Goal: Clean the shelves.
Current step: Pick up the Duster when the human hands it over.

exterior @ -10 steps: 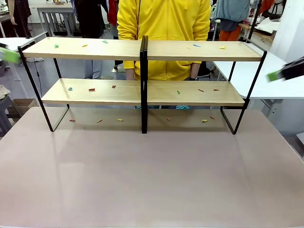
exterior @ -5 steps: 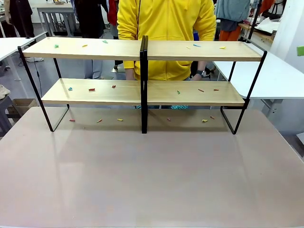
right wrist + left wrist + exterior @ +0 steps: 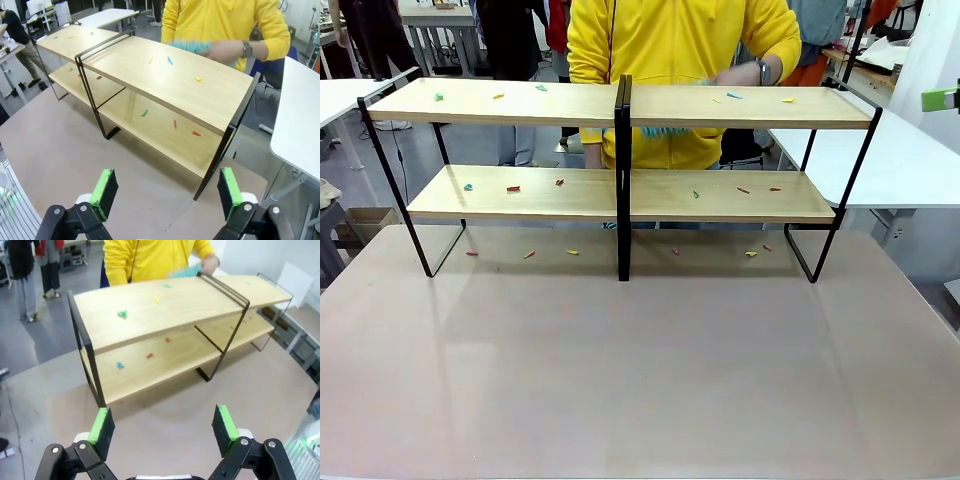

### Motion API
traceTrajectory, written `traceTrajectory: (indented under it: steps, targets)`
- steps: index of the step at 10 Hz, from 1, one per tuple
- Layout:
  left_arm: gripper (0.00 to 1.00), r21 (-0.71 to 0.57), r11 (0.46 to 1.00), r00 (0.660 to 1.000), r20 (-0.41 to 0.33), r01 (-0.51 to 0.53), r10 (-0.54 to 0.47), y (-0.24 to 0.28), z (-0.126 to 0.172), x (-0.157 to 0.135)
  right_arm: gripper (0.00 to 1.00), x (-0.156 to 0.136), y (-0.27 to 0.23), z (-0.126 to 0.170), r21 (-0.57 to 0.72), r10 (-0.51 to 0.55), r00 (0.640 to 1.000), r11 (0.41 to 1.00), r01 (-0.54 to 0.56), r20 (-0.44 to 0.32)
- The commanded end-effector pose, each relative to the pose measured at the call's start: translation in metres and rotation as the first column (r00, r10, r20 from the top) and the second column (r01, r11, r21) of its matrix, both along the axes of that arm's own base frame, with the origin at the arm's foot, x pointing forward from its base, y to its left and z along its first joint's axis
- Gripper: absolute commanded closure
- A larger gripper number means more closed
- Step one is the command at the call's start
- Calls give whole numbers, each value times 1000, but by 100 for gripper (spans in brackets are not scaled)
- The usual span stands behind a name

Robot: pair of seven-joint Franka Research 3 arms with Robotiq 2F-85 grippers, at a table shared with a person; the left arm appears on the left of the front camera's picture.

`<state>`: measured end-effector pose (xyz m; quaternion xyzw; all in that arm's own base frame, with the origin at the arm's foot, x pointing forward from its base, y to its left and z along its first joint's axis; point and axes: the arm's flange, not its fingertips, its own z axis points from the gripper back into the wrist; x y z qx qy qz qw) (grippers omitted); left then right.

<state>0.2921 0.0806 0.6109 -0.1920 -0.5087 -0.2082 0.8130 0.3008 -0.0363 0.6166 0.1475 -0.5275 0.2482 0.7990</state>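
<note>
The shelves (image 3: pixel 520 105) stand across the far half of the table, four light wooden boards in two black frames side by side. Small coloured scraps (image 3: pixel 513 188) lie on all four boards and on the table beneath. A person in yellow stands behind, with one hand (image 3: pixel 735 75) moving a teal duster (image 3: pixel 192 46) over the top right board. My left gripper (image 3: pixel 164 424) hangs open and empty above the table, in front of the shelves' (image 3: pixel 150 305) left end. My right gripper (image 3: pixel 165 187) is open and empty too, high off the shelves' (image 3: pixel 200 95) right end; one of its green pads (image 3: pixel 940 100) shows at the front view's right edge.
The pinkish table (image 3: pixel 640 360) in front of the shelves is bare. A white table (image 3: pixel 890 160) stands close behind the right end, another white table (image 3: pixel 340 92) at the far left. A cardboard box (image 3: pixel 365 222) sits on the floor at left.
The person's hand has risen from behind the shelves to the top right board with the teal duster. My left gripper's pad has left the front view; my right gripper's pad has shifted higher at the edge.
</note>
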Motion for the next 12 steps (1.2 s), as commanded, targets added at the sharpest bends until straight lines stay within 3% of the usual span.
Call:
traceTrajectory:
  steps: [1, 6, 12]
  targets:
    - [0, 78, 997, 999, -42, 30, -27, -28, -62, -29, 0, -2, 3, -25, -4, 15, 1000, 1000, -15, 20]
    - [0, 200, 978, 996, -77, 57, -42, -43, -61, -26, 0, 8, 4, -35, -49, 22, 1000, 999, -21, 2]
    - [0, 257, 964, 997, -27, 71, -66, -74, -44, -30, 0, 13, 4, -44, -110, 31, 1000, 993, -31, -4]
